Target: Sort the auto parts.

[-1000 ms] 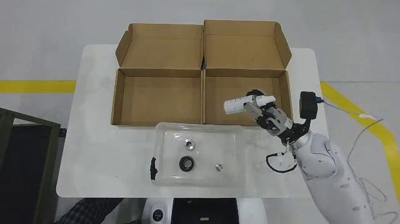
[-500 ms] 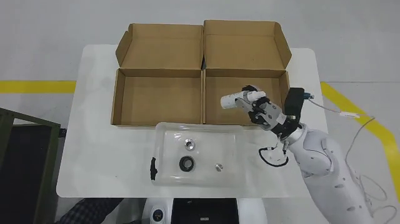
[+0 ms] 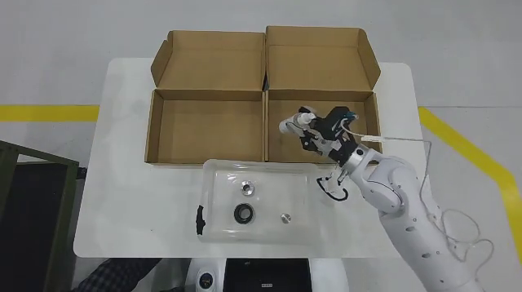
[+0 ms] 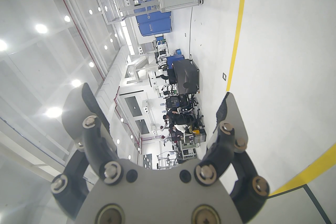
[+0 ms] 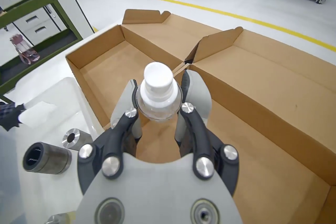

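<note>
Right hand clamped on white-capped bottle above right cardboard box; left hand spread wide.

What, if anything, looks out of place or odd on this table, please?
The clear plastic bottle with a white spray cap, gripped in the right pincer over the right brown cardboard box, seems odd: it looks unlike the metal sleeves in the clear plastic tray. Nothing appears spilled or damaged.

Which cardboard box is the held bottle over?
The right box: the right pincer holds the bottle above its left part, short of the left box.
</note>
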Motion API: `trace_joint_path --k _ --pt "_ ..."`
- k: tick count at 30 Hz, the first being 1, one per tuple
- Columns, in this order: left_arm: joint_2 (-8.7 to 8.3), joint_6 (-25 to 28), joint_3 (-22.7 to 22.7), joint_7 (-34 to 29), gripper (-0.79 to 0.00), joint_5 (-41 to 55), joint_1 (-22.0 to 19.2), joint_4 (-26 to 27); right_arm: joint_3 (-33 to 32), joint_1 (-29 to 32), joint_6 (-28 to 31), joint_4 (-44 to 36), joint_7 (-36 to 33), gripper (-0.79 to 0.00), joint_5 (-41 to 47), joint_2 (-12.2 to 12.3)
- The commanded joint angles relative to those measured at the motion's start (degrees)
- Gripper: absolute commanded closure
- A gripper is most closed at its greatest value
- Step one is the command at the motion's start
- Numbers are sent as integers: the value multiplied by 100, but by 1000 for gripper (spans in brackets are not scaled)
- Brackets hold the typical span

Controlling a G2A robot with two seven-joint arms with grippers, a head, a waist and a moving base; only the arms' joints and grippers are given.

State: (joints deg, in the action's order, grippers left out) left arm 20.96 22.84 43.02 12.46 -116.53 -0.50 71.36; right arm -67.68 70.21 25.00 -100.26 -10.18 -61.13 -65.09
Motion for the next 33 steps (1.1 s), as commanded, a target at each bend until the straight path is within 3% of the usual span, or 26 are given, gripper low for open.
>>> trace_joint_path --k 1,24,25,33 --pt "0 0 0 0 -785 0 0 0 75 -123 -55 109 -73 0 -65 -19" --pt "0 0 0 0 -785 0 0 0 950 -1353 -553 1318 -593 0 -476 -317" --pt "0 0 0 0 -785 0 0 0 983 -1388 -581 1339 -608 -86 -532 -328" --pt "0 0 0 0 -785 0 0 0 1197 -1530 -751 1473 -670 -388 -836 -410"
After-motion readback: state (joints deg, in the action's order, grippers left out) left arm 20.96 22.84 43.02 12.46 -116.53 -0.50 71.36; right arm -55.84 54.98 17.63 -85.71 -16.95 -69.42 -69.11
